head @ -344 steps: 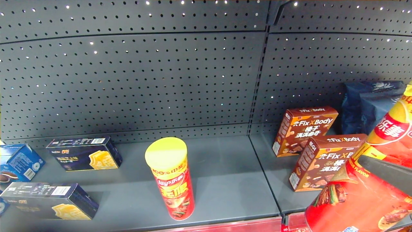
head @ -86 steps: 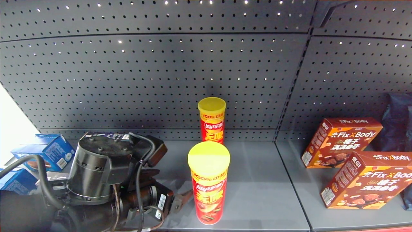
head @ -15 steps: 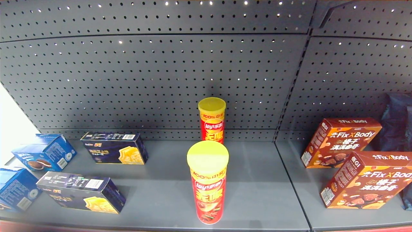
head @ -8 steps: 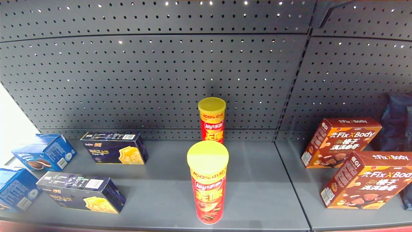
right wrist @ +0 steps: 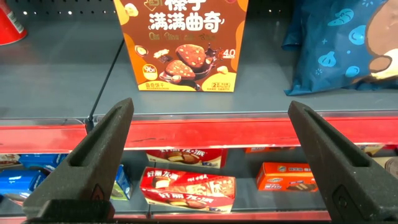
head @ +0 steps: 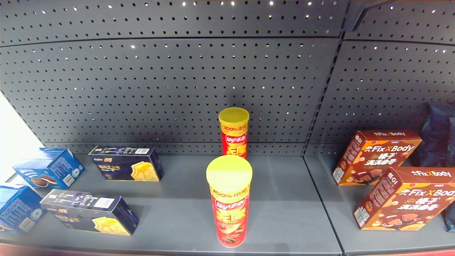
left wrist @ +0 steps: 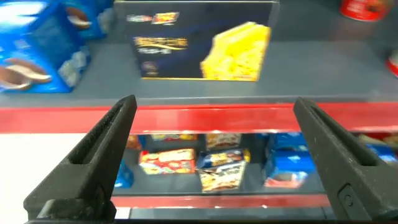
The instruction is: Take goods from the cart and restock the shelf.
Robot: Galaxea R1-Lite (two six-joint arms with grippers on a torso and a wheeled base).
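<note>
Red cardboard chip canisters with yellow plastic lids: two, both upright on the grey metal shelf (head: 284,213). The front canister (head: 229,202) stands near the shelf edge. The rear canister (head: 234,133) is in line behind it, close to the perforated back panel, with a gap between the two.

Handling (judgement): probably light, with a stiff tube wall, a glossy and somewhat slippery wrap, and fragile contents. Tall and narrow, so a side knock would tip one. Best taken across the mid-body below the lid, with modest squeeze, never by the lid.

Left gripper (left wrist: 211,162): jaws spread wide, nothing between them, in front of the red shelf-edge rail (left wrist: 199,118) and facing a navy rectangular carton with a yellow wafer picture (left wrist: 199,40).

Right gripper (right wrist: 208,162): jaws spread wide and empty, facing a brown biscuit carton (right wrist: 183,43) beside a dark blue soft bag (right wrist: 348,43).

Containers: both canisters are lidded and all cartons are closed, so the contents cannot be checked. To the left on the shelf are two blue cookie boxes (head: 49,169), with navy cartons beside them.
</note>
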